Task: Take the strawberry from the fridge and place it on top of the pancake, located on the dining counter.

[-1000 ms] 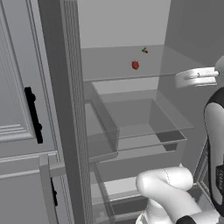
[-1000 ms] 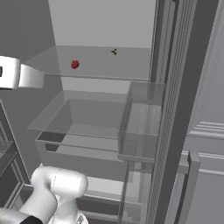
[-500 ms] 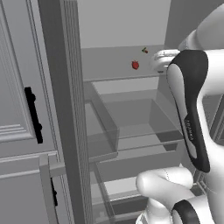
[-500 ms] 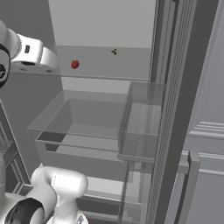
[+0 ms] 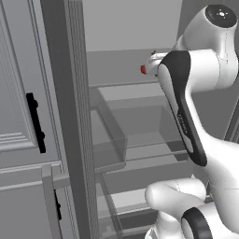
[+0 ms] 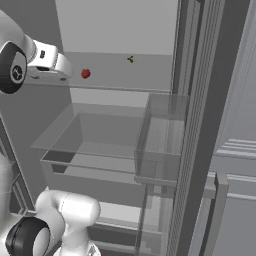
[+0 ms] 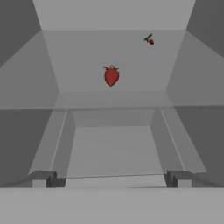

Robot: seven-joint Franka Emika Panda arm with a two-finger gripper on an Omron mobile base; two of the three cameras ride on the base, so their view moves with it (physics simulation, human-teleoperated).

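Note:
The fridge [image 6: 105,131] stands open, showing a pale interior with glass shelves. The strawberry [image 7: 111,75], small and red, lies on the upper shelf towards the front, also seen as the strawberry [image 6: 85,73] and, half behind my arm, the strawberry [image 5: 143,69]. My gripper [image 7: 111,179] is open, level with that shelf and short of the berry, with nothing between its fingertips [image 7: 43,178]. From the right base camera, my hand [image 6: 52,60] hangs just left of the berry. The pancake and the dining counter are out of view.
A tiny red berry with a dark stem [image 7: 149,40] lies further back on the same shelf. A clear door bin [image 6: 161,140] juts out on the right. A light grey cabinet [image 5: 16,93] with a black handle [image 5: 35,122] flanks the fridge.
The arm has swung up and across to the upper shelf, bringing the hand close to the strawberry. The strawberry has not moved and the gripper has stayed open.

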